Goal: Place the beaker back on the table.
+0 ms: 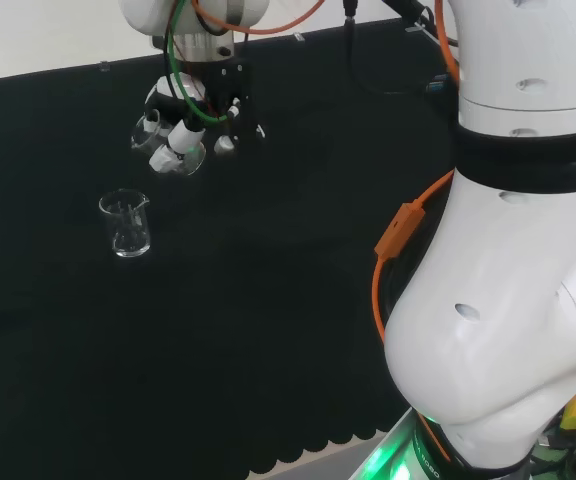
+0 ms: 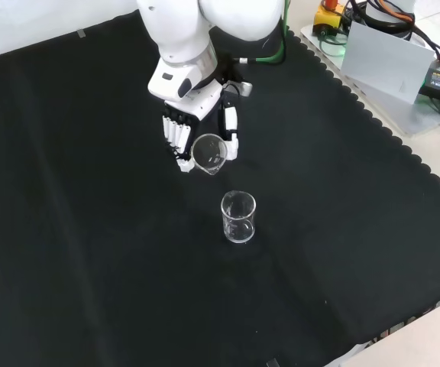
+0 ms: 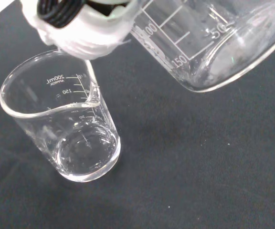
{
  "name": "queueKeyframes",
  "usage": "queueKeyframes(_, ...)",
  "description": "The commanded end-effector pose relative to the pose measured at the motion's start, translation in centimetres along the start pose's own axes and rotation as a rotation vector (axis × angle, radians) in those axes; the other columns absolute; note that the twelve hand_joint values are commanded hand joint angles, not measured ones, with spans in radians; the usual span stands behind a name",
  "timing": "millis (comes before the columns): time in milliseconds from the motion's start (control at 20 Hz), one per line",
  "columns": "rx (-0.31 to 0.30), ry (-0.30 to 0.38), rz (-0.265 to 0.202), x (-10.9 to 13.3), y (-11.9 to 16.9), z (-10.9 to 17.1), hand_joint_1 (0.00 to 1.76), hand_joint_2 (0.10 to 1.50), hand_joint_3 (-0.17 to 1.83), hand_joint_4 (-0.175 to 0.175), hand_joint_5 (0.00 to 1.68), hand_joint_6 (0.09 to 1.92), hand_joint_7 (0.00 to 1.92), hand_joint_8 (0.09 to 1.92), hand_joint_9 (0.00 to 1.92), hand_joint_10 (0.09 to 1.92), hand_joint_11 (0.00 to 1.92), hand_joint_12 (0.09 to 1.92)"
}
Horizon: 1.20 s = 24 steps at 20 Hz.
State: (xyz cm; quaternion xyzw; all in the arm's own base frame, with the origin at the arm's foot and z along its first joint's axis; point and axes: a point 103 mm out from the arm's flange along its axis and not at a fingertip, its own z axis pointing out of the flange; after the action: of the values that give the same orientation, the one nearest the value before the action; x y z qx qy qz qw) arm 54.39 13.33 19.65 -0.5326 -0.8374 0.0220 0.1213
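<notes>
The held beaker (image 2: 208, 152) is clear glass, tipped on its side above the black cloth (image 2: 90, 252), with its open mouth facing the front-view camera. The hand (image 2: 197, 126) has its fingers (image 2: 176, 136) and thumb curled round the beaker's wall. In the front view a second beaker (image 2: 237, 217) stands upright on the cloth, just nearer the camera and slightly right of the held one, not touching it. In the head view the standing beaker (image 1: 126, 224) sits below and left of the hand (image 1: 190, 118). The wrist view shows a shallow layer of clear liquid in its base.
</notes>
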Motion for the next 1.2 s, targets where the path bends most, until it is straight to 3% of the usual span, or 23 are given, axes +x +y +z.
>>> queueKeyframes(50, -0.078, 0.083, -0.034, -2.6, -0.4, 1.4, 1.27, 1.16, -0.17, -0.175, 1.01, 0.99, 1.07, 0.98, 1.39, 1.13, 1.06, 1.0)
queueKeyframes(400, -0.144, 0.197, -0.072, -4.7, -0.6, 3.1, 1.27, 1.16, -0.17, -0.175, 1.01, 1.0, 1.07, 0.98, 1.39, 1.13, 1.05, 1.0)
queueKeyframes(1200, -0.2, 0.295, -0.133, -4.8, 1.7, 6.3, 1.27, 1.17, -0.17, -0.175, 0.99, 1.02, 1.05, 1.01, 1.36, 1.13, 1.02, 0.99)
